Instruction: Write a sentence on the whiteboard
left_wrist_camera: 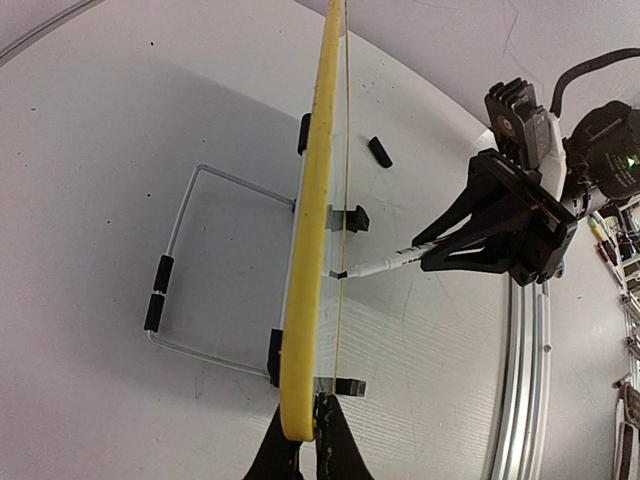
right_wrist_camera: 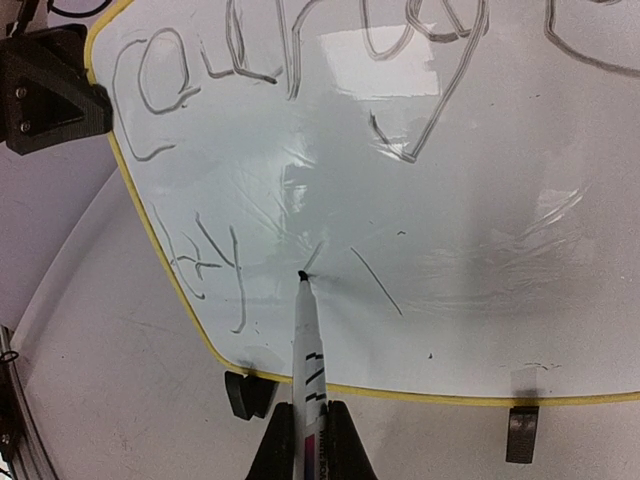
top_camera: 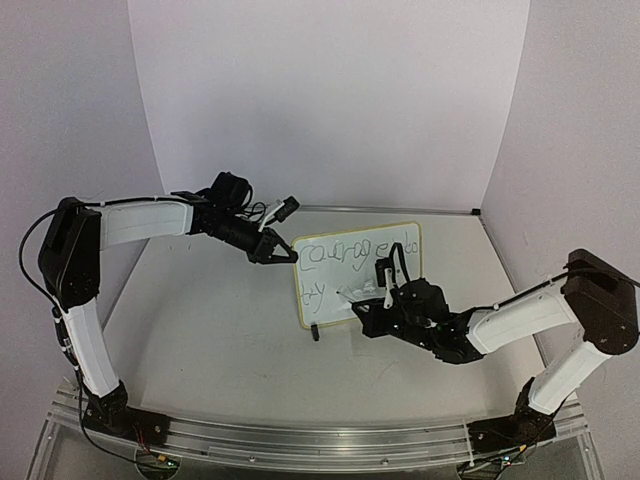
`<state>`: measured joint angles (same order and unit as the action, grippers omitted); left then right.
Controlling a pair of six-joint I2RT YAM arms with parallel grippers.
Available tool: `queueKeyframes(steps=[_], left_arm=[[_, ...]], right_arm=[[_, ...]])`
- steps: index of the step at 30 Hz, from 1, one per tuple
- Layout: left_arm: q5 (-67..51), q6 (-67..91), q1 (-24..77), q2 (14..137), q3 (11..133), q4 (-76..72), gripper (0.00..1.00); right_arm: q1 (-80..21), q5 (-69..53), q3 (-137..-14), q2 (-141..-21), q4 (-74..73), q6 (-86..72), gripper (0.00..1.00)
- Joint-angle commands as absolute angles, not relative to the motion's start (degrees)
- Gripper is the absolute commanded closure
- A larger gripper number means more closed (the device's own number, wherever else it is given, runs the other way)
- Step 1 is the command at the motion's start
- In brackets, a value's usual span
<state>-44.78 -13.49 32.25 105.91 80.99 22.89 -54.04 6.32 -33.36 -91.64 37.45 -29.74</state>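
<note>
We brace the whiteboard (top_camera: 340, 275) by its edge in our clamped left gripper (top_camera: 283, 254), directly ahead of our right gripper (right_wrist_camera: 310, 445), which is clenched on the marker (right_wrist_camera: 305, 340), and should press lightly and stroke evenly beyond "try" to extend the sentence (right_wrist_camera: 300, 60).

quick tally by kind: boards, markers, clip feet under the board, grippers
whiteboard: 1
marker: 1
black clip feet: 2
grippers: 2, left gripper and right gripper
total: 6
</note>
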Motion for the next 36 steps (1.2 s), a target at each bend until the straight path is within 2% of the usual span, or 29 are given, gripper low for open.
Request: queueKeyframes(steps=[1,14,36], left_arm=[[-38.67,-18.24,32.28,105.91,81.04,22.94,1.0],[-38.5,-18.36,32.32,106.0,81.04,23.03,1.0],[-38.58,-18.26,32.26,105.99,81.12,23.11,1.0]], right_arm=[[-53.55,9.83,-33.04,-91.82,35.18,-30.92,1.0],[-53.54,13.4,-34.94,-88.77,31.6,-29.36,1.0],[-53.61,13.26,-37.31,-88.69,34.1,-27.92,1.0]])
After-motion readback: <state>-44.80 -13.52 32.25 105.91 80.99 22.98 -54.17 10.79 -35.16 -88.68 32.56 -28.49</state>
